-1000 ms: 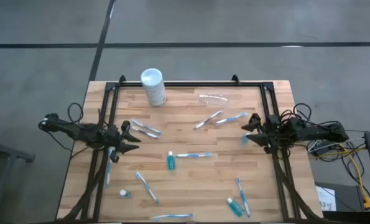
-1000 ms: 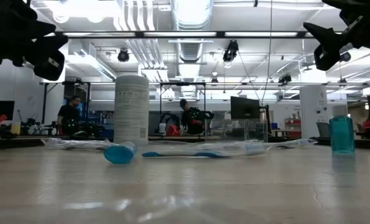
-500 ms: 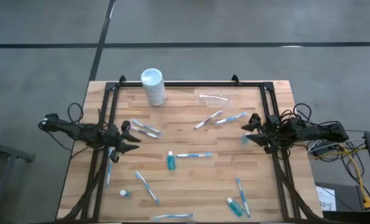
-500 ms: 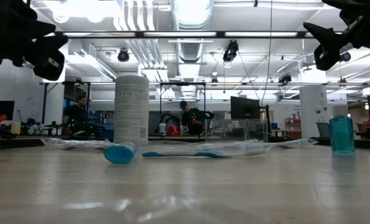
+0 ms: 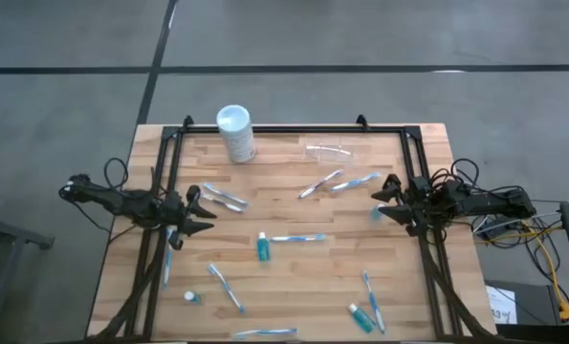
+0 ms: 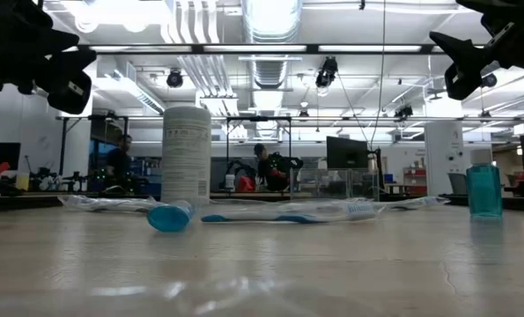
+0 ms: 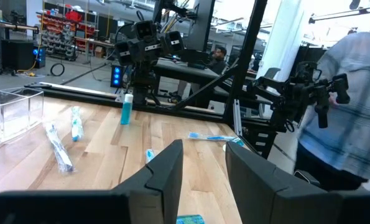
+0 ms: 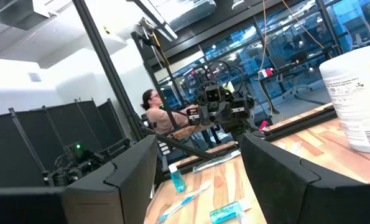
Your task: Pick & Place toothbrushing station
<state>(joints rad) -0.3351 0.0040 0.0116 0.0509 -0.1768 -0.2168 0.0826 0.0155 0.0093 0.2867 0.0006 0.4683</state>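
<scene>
High view: lying beside white cylinder (image 5: 235, 133), toothbrushing station (image 5: 328, 150), nearer right gripper (image 5: 383, 200); both grippers' fingers standing apart, right gripper farther.

The right gripper (image 8: 200, 171) fills the foreground, its two dark fingers (image 8: 119, 180) set wide apart with nothing between them. Through the gap runs the wooden table (image 8: 259, 186), and on it lie a small teal bottle (image 8: 176, 178), a blue-and-white toothbrush (image 8: 188, 198) and a teal tube (image 8: 228, 212), all close together. At about 3 o'clock stands the white cylindrical container (image 8: 359, 99), printed label facing this way, near the table's far edge. Straight ahead, across the table, the left gripper (image 8: 219, 112) points back toward this one. Behind it a seated person (image 8: 160, 118) shows beside a dark frame post (image 8: 116, 81), with glass walls beyond.
</scene>
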